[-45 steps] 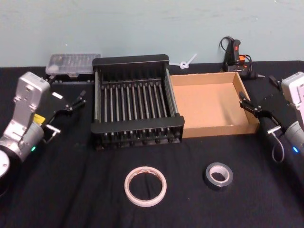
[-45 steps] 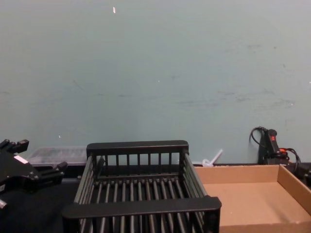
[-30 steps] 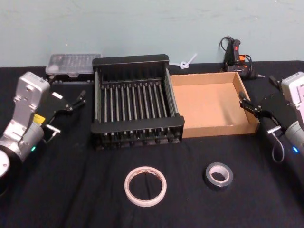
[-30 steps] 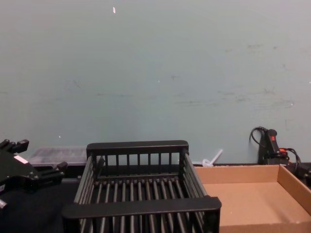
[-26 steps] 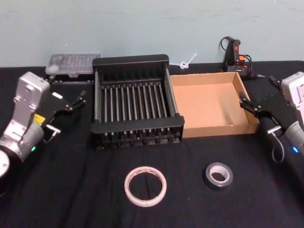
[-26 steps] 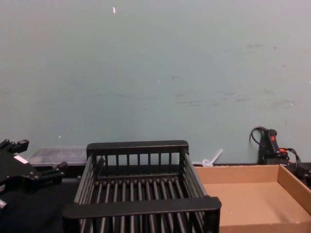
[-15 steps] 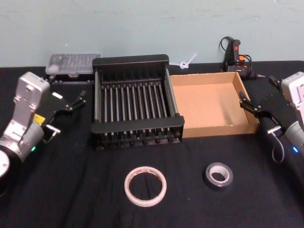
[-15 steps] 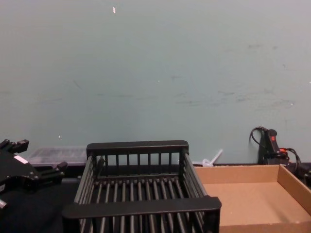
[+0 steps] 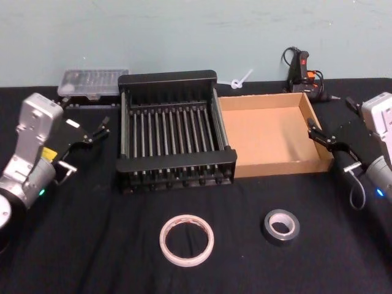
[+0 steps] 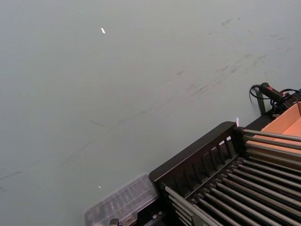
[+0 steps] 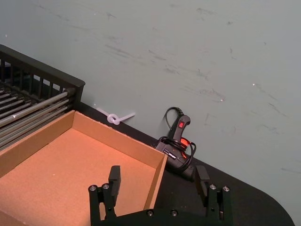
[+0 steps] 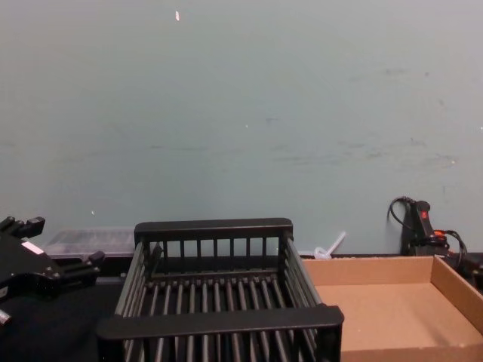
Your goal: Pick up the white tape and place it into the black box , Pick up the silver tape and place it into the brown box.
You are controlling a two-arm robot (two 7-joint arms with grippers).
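The white tape lies flat on the black cloth near the front, ahead of the black box. The silver tape lies to its right, in front of the brown box, which touches the black box's right side. Both boxes hold nothing. My left gripper hovers open left of the black box, far from both tapes. My right gripper is open with nothing in it, over the brown box's right wall.
A clear lidded container sits behind the black box's left corner. A black glue gun with its cable and a white looped tie lie along the back wall. Open cloth surrounds the two tapes.
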